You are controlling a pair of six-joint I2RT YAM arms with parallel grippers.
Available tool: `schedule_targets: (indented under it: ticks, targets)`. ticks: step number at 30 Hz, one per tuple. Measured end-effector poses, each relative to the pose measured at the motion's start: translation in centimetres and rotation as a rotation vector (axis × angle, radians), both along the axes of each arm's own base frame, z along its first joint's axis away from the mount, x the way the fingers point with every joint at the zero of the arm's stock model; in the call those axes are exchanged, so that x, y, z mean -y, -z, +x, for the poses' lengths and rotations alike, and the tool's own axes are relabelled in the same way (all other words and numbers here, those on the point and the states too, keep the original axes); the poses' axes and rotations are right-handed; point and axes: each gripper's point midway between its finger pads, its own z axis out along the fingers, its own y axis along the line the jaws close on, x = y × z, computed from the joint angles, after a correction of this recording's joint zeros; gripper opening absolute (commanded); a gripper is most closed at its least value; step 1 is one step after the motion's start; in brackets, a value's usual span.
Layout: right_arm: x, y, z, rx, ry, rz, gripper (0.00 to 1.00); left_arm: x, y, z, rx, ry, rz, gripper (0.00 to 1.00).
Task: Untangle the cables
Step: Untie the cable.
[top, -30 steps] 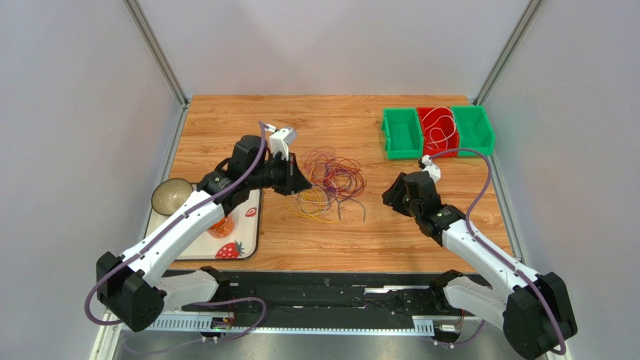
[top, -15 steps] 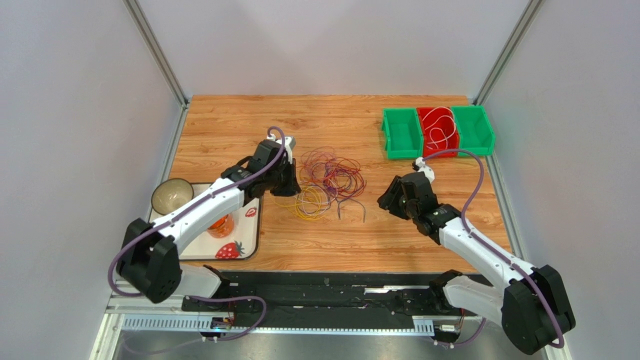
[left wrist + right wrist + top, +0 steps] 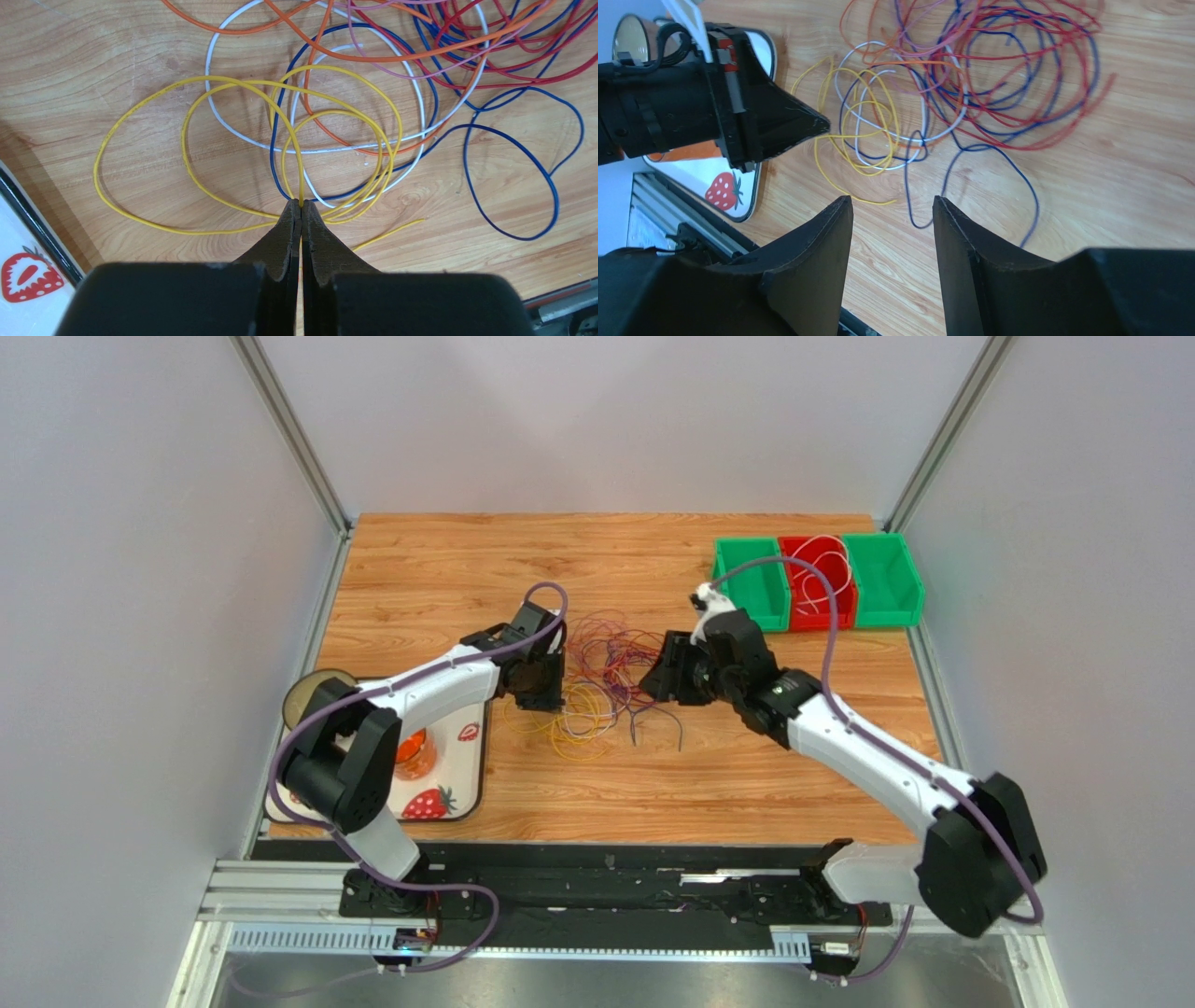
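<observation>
– When the table (image 3: 421,574) is viewed from above, where are the cables (image 3: 617,669) found?
– They are spread as a loose tangle about its middle, flanked by the left gripper (image 3: 551,700) and the right gripper (image 3: 657,682).
– What is shown at the left wrist?
– The jaws are pressed together, and the yellow cable (image 3: 300,189) is pinched at their tips, its loops fanned out on the wood.
– And at the right wrist?
– The jaws are held partly apart with nothing gripped, above stray blue and yellow strands on the tangle's side toward the near edge.
</observation>
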Motion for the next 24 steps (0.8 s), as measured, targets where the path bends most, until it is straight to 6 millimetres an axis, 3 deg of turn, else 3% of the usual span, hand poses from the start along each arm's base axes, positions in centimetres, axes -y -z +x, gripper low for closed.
schedule_targets:
  ticks: [3, 12, 19, 24]
  targets:
    - [-2.6, 0.4, 1.1, -0.025, -0.079, -0.011, 0.52, 0.0, 0.6, 0.0, -0.013, 0.000, 0.008, 0.00]
    - [-7.9, 6.0, 2.9, -0.173, -0.222, -0.079, 0.53, -0.2, 1.5, 0.6, -0.031, -0.009, -0.042, 0.00]
    - [-9.2, 9.3, 3.6, -0.239, -0.240, -0.128, 0.54, -0.7, 2.2, 0.5, -0.045, -0.017, -0.076, 0.00]
    - [-9.6, 10.4, 3.9, -0.264, -0.241, -0.141, 0.54, -0.2, 1.9, 0.7, -0.036, -0.007, -0.099, 0.00]
